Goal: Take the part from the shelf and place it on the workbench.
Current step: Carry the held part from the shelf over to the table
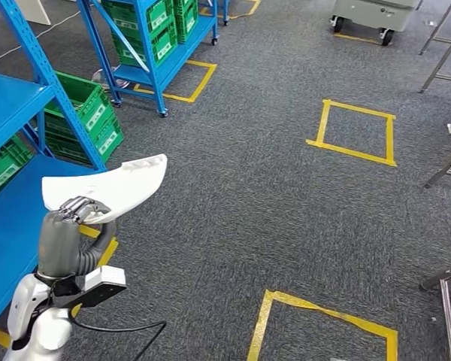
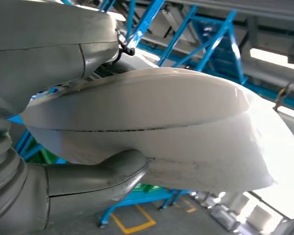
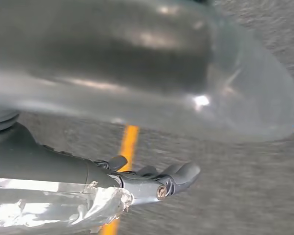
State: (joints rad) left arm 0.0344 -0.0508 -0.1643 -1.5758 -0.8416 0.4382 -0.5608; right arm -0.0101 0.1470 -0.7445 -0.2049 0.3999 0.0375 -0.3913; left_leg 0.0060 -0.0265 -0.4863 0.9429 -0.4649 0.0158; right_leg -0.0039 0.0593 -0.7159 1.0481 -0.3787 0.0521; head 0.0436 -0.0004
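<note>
The part (image 1: 113,184) is a long, flat white moulded shell with a pointed end. My left hand (image 1: 70,226) grips it near its blunt end and holds it level over the carpet, just off the edge of the blue shelf (image 1: 7,218). In the left wrist view the white part (image 2: 157,127) sits between my thumb (image 2: 90,178) and the fingers above it. My right hand (image 3: 64,169) hangs over the carpet, its dark fingers (image 3: 175,176) stretched out with nothing in them; the picture is blurred.
A second blue rack (image 1: 155,45) with green crates (image 1: 87,113) stands at the back left. Yellow tape squares (image 1: 353,131) mark the grey carpet. Metal frame legs (image 1: 447,169) stand at the right edge and a wheeled grey cart (image 1: 370,15) at the far back.
</note>
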